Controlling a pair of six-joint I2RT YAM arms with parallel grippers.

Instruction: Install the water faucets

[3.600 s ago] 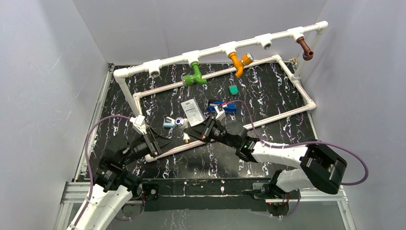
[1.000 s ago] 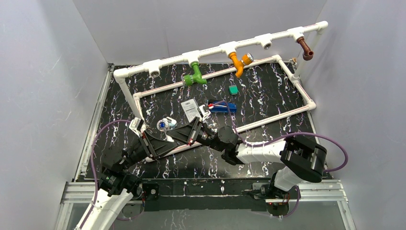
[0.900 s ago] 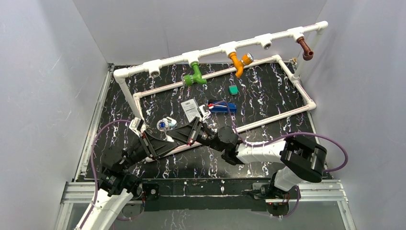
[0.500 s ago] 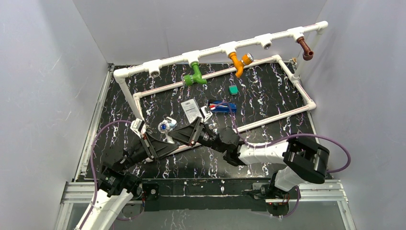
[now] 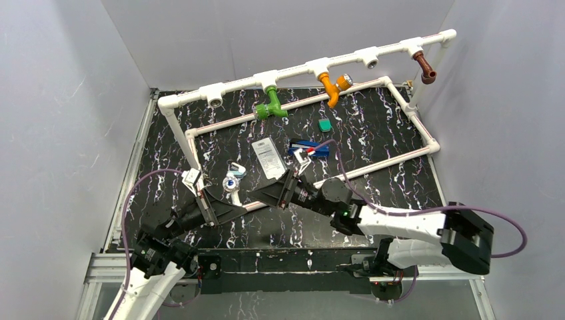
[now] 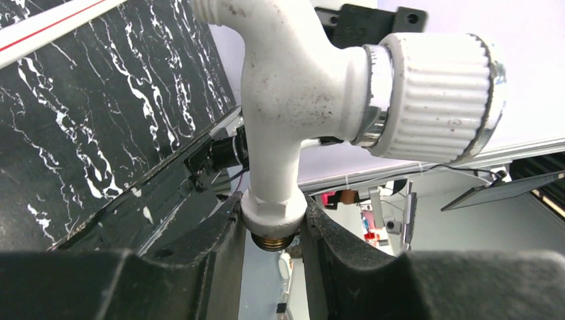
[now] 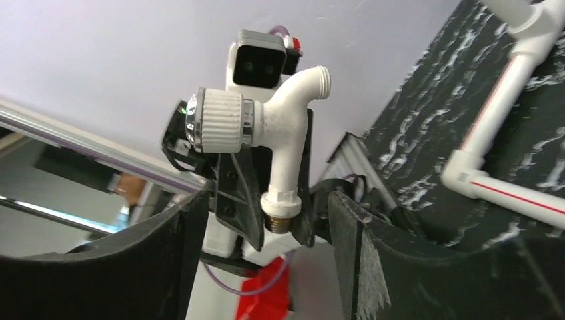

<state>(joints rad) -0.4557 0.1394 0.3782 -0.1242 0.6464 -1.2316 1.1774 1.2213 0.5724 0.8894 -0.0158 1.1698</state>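
Observation:
My left gripper (image 5: 223,195) is shut on the white water faucet (image 5: 231,182), just above the near rail of the pipe frame. In the left wrist view its jaws clamp the hex collar at the foot of the white faucet (image 6: 286,100), knob to the right. My right gripper (image 5: 261,193) stands open just right of that faucet and apart from it. The right wrist view shows the white faucet (image 7: 286,147) beyond my open right gripper (image 7: 266,200). Green (image 5: 270,107), orange (image 5: 331,85) and brown (image 5: 424,67) faucets hang from the top pipe.
The white pipe frame (image 5: 303,69) spans the back and rings the black mat; two tee sockets (image 5: 214,100) (image 5: 370,61) are empty. A blue stapler (image 5: 312,148), a white card (image 5: 268,158) and a small green piece (image 5: 324,125) lie inside the frame.
My right gripper has opened, let go of the white faucet and drawn back to the right. The left gripper keeps its hold on the faucet.

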